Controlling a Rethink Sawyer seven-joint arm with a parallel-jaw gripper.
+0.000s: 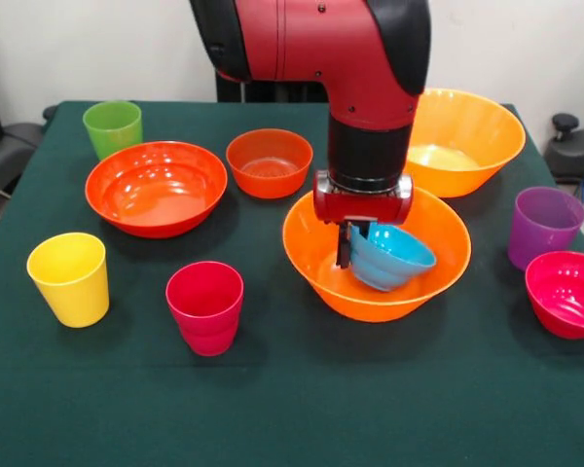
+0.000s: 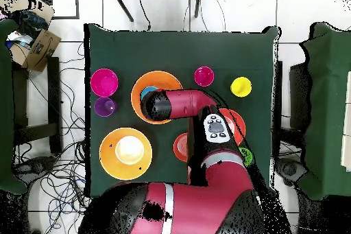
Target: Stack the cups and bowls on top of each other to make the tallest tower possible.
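My gripper (image 1: pixel 352 245) reaches down into a large orange bowl (image 1: pixel 370 302) near the table's middle. It is shut on the left rim of a small blue bowl (image 1: pixel 397 257), which hangs tilted inside the orange one. From above, the arm hides most of this; only a sliver of the blue bowl (image 2: pixel 147 92) shows in the orange bowl (image 2: pixel 164 79). Green (image 1: pixel 112 126), yellow (image 1: pixel 70 277), crimson (image 1: pixel 206 306) and purple (image 1: pixel 543 226) cups stand apart and upright.
A second large orange bowl (image 1: pixel 464 136) sits behind right. A wide red-orange bowl (image 1: pixel 156 187) and a small red-orange bowl (image 1: pixel 269 161) lie to the left. A magenta bowl (image 1: pixel 567 292) rests at the right edge beside the purple cup.
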